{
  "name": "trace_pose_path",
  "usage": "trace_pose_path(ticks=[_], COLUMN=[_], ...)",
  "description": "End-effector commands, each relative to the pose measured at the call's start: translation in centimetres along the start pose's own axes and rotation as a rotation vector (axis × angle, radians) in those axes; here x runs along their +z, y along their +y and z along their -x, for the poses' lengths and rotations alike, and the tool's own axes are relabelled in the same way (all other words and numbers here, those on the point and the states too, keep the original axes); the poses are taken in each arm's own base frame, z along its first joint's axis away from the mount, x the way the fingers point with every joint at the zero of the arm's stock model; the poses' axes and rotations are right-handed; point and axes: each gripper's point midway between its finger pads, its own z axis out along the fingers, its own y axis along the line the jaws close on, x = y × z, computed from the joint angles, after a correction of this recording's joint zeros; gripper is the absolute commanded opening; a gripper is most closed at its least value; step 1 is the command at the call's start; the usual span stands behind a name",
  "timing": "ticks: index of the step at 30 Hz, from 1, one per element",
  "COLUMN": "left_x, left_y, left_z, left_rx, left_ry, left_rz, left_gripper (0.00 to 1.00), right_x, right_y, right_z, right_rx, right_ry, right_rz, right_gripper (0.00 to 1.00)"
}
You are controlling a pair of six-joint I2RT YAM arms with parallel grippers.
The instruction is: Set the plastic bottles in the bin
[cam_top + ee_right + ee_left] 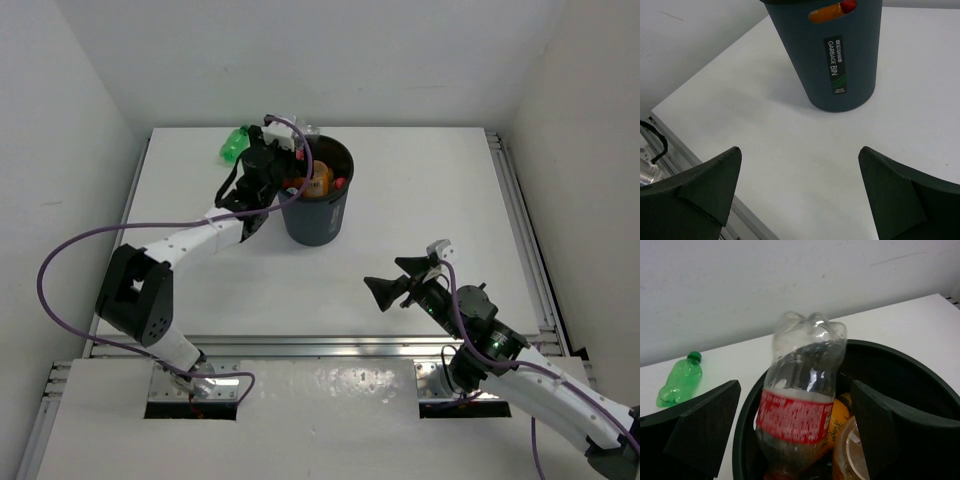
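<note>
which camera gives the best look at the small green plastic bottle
Left wrist: the small green plastic bottle lies in full view on the table. Top external shows it small, partly behind the left arm. Right wrist misses it.

"GARBAGE BIN" label on the bin [835, 60]

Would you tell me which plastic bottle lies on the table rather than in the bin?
The green bottle, on its side beside the bin; the clear red-labelled one and the orange ones sit inside it.
</note>
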Motion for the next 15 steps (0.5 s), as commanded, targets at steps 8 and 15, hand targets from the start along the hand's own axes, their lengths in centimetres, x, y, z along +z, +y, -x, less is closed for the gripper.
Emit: trace_pose_path(ticks=[8,15], left_x=[-4.6,-2.2], left_y=[1.3,9.5], left_z=[9.1,9.9], left_rx=[-0.077,-0.152], left_ry=[-0.149,-0.052], left_rz=[0.053,0.328], left_gripper=[1.00,0.99], right_x=[0.1,0.1], right_y=[0.5,1.7], right_z=[1.7,1.5], right_rx=[0.003,0.031], right_ry=[-0.058,-0.055], right_rz=[0.017,0.079], right_gripper=[0.98,0.98])
